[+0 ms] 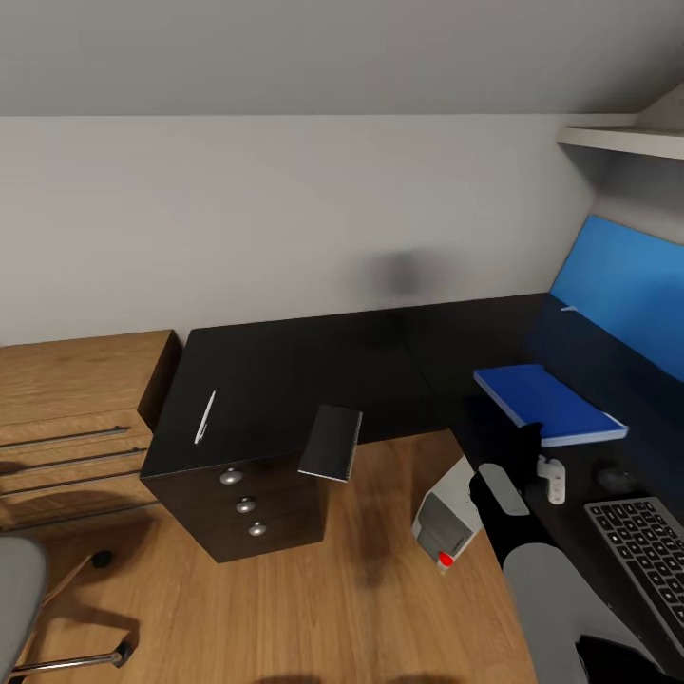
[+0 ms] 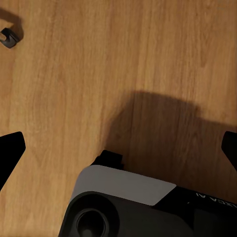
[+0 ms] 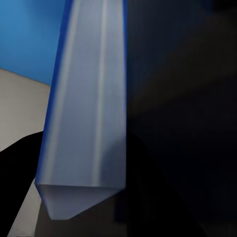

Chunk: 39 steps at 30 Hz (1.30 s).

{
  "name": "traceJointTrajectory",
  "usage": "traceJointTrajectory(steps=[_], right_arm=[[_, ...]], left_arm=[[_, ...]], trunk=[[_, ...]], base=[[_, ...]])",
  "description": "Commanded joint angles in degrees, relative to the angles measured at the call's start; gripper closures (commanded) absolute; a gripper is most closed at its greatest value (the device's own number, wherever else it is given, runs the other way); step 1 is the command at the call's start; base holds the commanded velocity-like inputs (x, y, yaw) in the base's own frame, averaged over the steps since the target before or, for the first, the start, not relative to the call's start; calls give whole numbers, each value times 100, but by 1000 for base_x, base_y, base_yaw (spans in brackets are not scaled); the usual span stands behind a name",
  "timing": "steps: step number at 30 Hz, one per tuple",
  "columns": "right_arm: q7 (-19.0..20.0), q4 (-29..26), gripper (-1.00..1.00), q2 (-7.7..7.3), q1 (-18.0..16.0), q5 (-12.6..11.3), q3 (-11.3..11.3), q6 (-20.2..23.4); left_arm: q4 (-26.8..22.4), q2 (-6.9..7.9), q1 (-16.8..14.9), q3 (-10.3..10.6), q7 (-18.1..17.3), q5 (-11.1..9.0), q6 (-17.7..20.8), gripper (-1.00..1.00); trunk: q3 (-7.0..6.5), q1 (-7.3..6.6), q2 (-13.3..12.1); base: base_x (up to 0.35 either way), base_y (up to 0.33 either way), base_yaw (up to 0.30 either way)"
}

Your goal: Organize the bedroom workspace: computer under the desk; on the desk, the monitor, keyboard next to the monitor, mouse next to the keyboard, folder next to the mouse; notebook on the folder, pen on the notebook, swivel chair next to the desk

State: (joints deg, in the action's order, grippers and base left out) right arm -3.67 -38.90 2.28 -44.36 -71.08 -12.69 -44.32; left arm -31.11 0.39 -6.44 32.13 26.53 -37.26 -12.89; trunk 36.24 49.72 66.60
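A blue folder [image 1: 551, 403] lies flat on the black desk [image 1: 304, 361], in front of the monitor [image 1: 622, 280] with its blue screen. My right gripper [image 1: 525, 445] is at the folder's near corner. In the right wrist view the folder's pale edge [image 3: 86, 113] runs between the dark fingers [image 3: 17, 173], which press against both its sides. A dark notebook [image 1: 331, 443] overhangs the desk's front edge, and a pen [image 1: 205, 418] lies to its left. The keyboard [image 1: 646, 551] and dark mouse [image 1: 616, 477] sit at the right. The computer [image 1: 445, 521] stands on the floor by the desk. My left gripper [image 2: 118, 148] hangs open over the wooden floor.
The desk's drawer unit [image 1: 242, 503] faces me. A wooden dresser [image 1: 66, 418] stands at the left, and the swivel chair's grey seat [image 1: 17, 608] and base are at the lower left. One chair caster [image 2: 9, 37] rests on the floor. A white shelf [image 1: 622, 141] hangs above the monitor.
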Motion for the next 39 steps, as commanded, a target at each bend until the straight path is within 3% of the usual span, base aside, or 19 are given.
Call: traceJointTrajectory(steps=[1, 10, 36, 37, 39], right_arm=[[-41, 3, 100, -44, -3, 34, -14, 63], [-46, 145, 100, -142, -11, 27, -14, 197], [-90, 155, 100, -142, -12, -64, -22, 310], [-90, 155, -100, -141, -12, -64, -22, 310], [-90, 155, -100, -140, -12, -64, -22, 310]], left_arm=[[0, 5, -6, 48, 36, -58, -38, -100], [0, -1, -6, 48, 36, -54, -38, -100], [0, 5, -6, 48, 36, -56, -38, -100], [0, 5, -6, 48, 36, -57, -38, -100], [0, 5, -6, 48, 36, -54, -38, -100]], trunk=[[5, 0, 3], [5, 0, 3], [5, 0, 3], [5, 0, 3], [5, 0, 3]], base=[[0, 0, 0], [0, 0, 0], [25, -27, 0], [0, 0, 0], [0, 0, 0]])
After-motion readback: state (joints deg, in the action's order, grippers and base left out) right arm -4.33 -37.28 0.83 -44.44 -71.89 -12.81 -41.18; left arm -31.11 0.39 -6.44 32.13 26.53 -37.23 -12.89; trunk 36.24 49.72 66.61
